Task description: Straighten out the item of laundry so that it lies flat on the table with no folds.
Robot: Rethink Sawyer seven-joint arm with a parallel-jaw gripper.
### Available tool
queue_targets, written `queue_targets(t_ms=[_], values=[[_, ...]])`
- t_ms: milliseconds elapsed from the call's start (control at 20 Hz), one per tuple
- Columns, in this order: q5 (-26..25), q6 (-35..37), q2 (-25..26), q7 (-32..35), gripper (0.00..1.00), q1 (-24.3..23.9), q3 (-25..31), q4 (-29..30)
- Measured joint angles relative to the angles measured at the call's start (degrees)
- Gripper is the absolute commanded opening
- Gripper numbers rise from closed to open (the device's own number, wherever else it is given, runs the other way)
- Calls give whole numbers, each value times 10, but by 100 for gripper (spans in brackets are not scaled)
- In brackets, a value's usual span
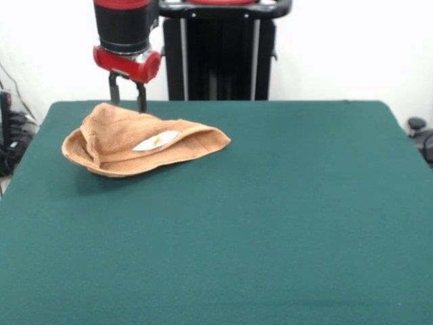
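Towel [139, 141]: a light orange-tan terry towel, folded over on itself into a rough wedge, lay on the left part of the table toward its far edge. Not flat; the task stood undone.

Towel, left end: the bulkier end, rounded, with a doubled layer curling up at the edge.

Gripper [128, 91]: hung from the red and black arm above the towel's far left portion, two dark fingers pointing down with a gap between them and nothing held. The fingertips reached about the level of the towel's highest fold; whether they touched the cloth could not be settled from this angle, perhaps just behind it.

Relation for the coming move: the towel lay directly below and toward the camera from the gripper, its long axis running left to right across the table, the bulk stretching away to the right of the fingers. By judgement, a short descent would meet the top fold.

Label [156, 141]: a small white tag on the upper face, right of the gripper, bearing a small yellow-orange mark. No writing could be read.

Towel, right end: tapered to a flatter point.

Table [304, 217]: dark green felt-like covering, otherwise bare to the right.
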Motion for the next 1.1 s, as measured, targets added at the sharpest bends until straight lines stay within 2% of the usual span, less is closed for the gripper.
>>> queue_targets(t_ms=[850, 1000, 1100], values=[[6, 1, -7, 0, 100, 4, 4, 0], [4, 1, 3, 0, 100, 22, 0, -7], [-4, 1, 19, 0, 100, 52, -13, -22]])
